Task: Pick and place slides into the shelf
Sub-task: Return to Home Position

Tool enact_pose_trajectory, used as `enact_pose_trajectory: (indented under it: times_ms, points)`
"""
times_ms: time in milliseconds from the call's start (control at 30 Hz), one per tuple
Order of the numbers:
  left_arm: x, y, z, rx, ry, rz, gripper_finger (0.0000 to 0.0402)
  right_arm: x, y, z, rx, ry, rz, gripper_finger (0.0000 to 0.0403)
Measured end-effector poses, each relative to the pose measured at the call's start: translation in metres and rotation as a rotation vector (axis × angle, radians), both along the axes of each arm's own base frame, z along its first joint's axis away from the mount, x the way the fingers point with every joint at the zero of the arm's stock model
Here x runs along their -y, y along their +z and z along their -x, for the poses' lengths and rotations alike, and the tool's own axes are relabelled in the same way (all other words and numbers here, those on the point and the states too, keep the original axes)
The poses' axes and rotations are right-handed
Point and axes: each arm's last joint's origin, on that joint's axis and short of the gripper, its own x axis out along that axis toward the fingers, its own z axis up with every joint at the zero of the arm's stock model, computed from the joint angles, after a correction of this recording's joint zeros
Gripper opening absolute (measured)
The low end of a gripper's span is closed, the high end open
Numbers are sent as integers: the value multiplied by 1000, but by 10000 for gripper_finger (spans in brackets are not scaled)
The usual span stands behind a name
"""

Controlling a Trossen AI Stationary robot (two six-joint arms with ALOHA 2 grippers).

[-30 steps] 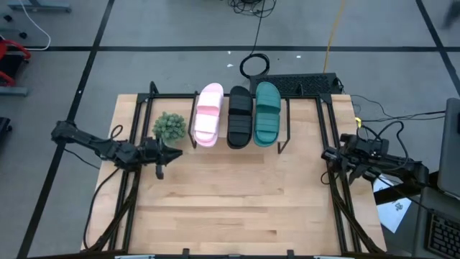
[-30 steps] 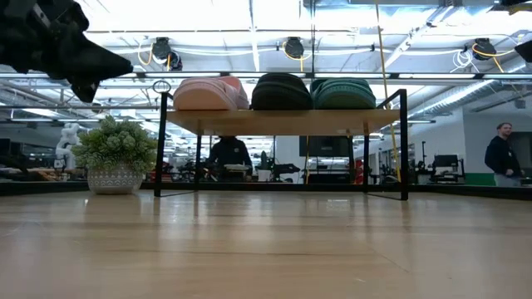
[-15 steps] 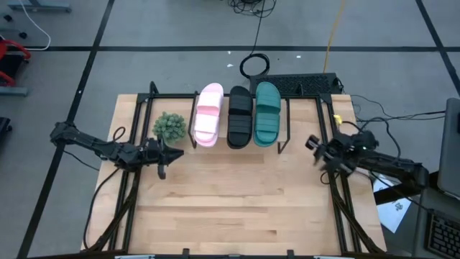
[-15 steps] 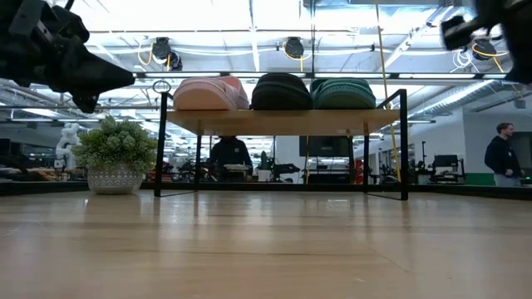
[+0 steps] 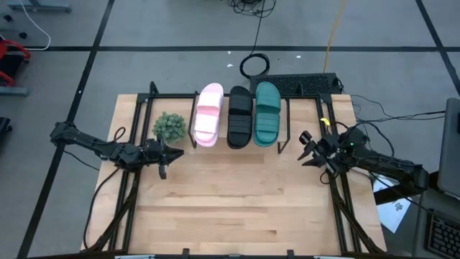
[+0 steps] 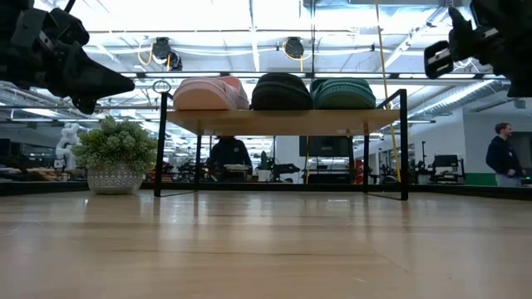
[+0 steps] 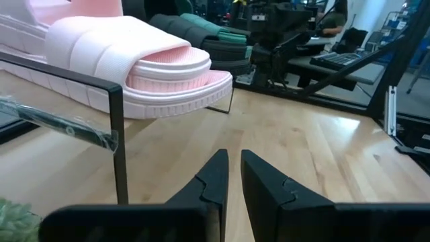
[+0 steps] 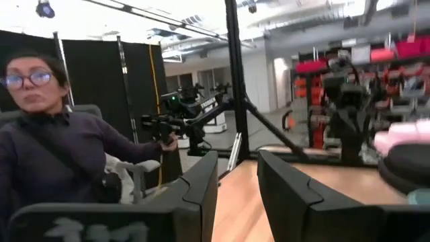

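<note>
Three slides are being carried side by side on the shelf (image 5: 282,137): pink slide (image 5: 208,114), black slide (image 5: 240,115), teal slide (image 5: 267,112). One potted plant (image 5: 169,126) is being shown beside it. The left gripper (image 5: 175,152) is being kept nearly closed and empty near the plant; the right gripper (image 5: 305,149) is being held slightly parted, seemingly empty, just beside the shelf's right end. A seated person (image 8: 64,148) is being shown in the right wrist view.

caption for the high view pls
Pink slide, black slide and teal slide side by side on the shelf, both arms nearby.

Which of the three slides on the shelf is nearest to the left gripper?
The pink slide. It lies at the shelf's left end, beside the left gripper; black and teal lie farther right.
</note>
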Motion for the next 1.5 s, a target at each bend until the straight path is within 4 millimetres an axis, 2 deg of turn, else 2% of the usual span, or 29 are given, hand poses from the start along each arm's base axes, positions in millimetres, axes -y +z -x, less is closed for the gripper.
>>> enact_pose_trajectory:
  times_ms: [133, 233, 467, 667, 800, 933, 1100, 1267, 1500]
  points:
    - [0, -1, 0, -5, 2, 19, 42, -2, 3, 3, 47, -4, 36, 98]
    - [0, -2, 0, -20, 4, 21, 42, -2, 2, 5, 27, -25, -12, 98]
    - [0, -3, 0, -22, 15, 19, 42, -6, -12, 0, -82, -184, -96, 98]
    - [-1, -5, 1, -44, 26, 28, 42, -21, -10, -2, -17, -184, -38, 98]
    - [-1, -5, 1, -44, 25, 31, 42, -27, -18, -5, -81, -265, -11, 98]
    - [0, -4, 1, -39, 1, 31, 42, -33, -13, -3, -18, -220, 9, 98]
    - [2, -2, 0, -21, -64, 43, 42, -34, -18, -4, -107, -195, -50, 98]
    - [2, -2, 0, -18, -61, 16, 42, -35, -18, -3, -99, -158, -28, 98]
    - [3, -1, 0, -15, -94, 14, 42, -35, -25, -4, -180, -137, -48, 98]
